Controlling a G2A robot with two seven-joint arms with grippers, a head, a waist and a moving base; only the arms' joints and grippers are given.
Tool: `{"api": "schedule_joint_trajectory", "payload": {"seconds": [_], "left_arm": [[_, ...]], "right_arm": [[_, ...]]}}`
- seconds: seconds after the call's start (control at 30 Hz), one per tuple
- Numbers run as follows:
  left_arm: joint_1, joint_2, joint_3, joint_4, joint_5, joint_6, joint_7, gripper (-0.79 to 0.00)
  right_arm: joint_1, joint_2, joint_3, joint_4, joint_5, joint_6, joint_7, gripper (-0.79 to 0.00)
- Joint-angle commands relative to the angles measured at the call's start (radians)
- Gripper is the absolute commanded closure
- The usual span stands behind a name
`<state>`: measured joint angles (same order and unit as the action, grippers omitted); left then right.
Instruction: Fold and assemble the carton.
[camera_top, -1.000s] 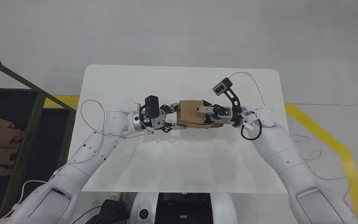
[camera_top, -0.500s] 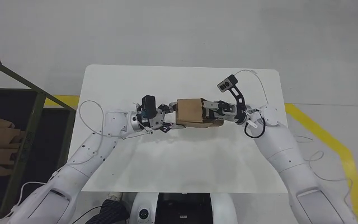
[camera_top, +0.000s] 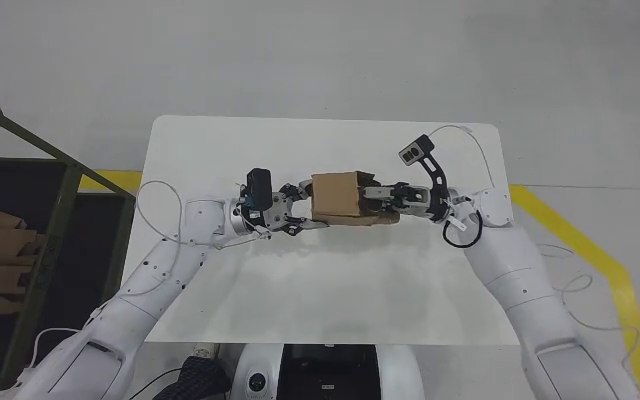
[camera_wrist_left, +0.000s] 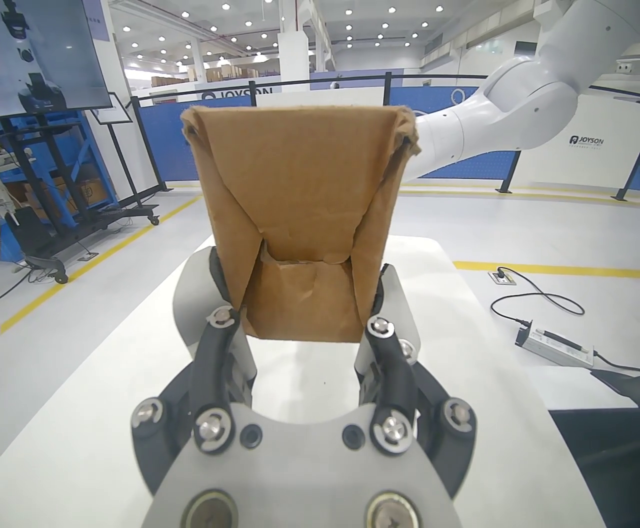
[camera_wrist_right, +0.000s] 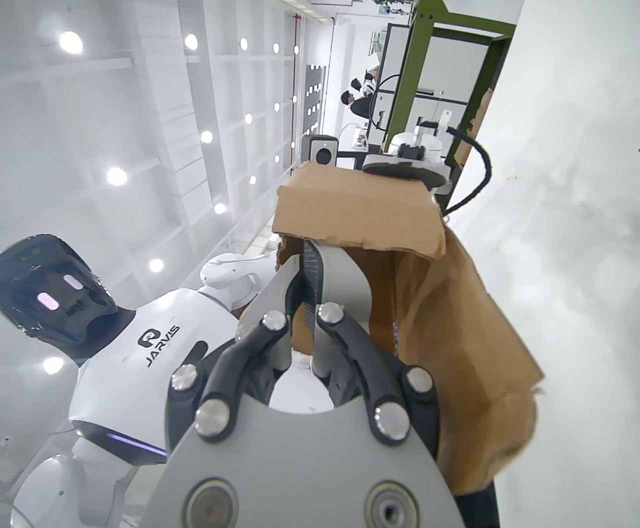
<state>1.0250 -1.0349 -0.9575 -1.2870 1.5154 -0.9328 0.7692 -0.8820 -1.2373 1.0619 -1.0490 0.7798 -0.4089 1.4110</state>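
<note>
A brown carton (camera_top: 337, 195) is held above the middle of the white table (camera_top: 330, 290), between my two arms. In the left wrist view the carton (camera_wrist_left: 295, 190) shows its folded end flaps, and my left gripper (camera_wrist_left: 300, 275) is shut on its lower part, one finger (camera_wrist_left: 395, 310) on each side. From the opposite side my right gripper (camera_wrist_right: 302, 255) is shut on nothing at the carton's open end, with a loose flap (camera_wrist_right: 465, 325) hanging beside it. Seen from above, the left gripper (camera_top: 297, 212) and the right gripper (camera_top: 375, 195) flank the carton.
A green-framed rack (camera_top: 40, 200) with cardboard stands off the table's left side. Bare table surface lies in front of and behind the carton. A power adapter with cable (camera_wrist_left: 555, 345) lies on the floor beyond the table.
The carton and the left gripper have shifted a little to the left and toward the table's far side, the right gripper to the right. The left grip has stayed the same, but the right gripper has closed.
</note>
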Motion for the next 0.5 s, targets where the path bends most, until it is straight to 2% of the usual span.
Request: {"api": "schedule_joint_trajectory", "payload": {"seconds": [0.0, 0.47], "left_arm": [[0.001, 0.0, 0.0, -0.003, 0.001, -0.003, -0.004, -0.311], [0.0, -0.001, 0.009, -0.029, 0.004, -0.029, -0.048, -0.326]], "right_arm": [[0.001, -0.001, -0.002, -0.003, -0.01, -0.003, -0.003, 0.0], [0.029, -0.026, -0.067, 0.002, -0.035, -0.02, -0.02, 0.0]]}}
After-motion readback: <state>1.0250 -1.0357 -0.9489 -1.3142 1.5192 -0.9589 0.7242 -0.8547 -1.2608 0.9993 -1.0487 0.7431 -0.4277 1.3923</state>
